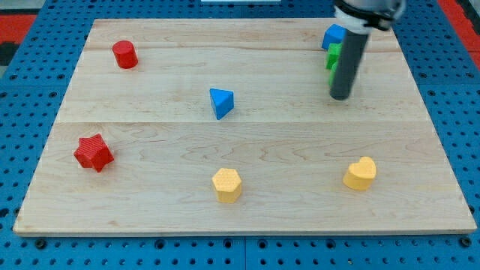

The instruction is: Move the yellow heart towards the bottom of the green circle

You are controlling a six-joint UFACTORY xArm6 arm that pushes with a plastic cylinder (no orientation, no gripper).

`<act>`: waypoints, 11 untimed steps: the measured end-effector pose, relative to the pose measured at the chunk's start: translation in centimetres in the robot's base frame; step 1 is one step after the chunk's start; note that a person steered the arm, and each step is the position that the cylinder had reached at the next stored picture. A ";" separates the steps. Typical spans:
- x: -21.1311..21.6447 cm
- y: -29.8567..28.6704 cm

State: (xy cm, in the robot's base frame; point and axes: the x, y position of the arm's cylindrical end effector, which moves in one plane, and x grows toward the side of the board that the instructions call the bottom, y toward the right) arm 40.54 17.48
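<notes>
My tip, a bare fingerless rod, screens the green block under the blue block; yellow heart well below; yellow hexagon at its left.

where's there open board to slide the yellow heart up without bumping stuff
Bare wood lies between the yellow heart and my tip, and across the middle between the blue triangle and the rod. It is crowded at the view's top right, where a green block and a blue block sit beside the rod.

Green block and blue block partly hidden behind rod; shapes unclear.
</notes>
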 end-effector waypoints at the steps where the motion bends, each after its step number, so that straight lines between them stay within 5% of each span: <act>1: 4.8 5.5; 3: 16.1 3.7; 4: 16.0 -0.2; 9: 9.3 -10.7; 11: 3.6 -7.0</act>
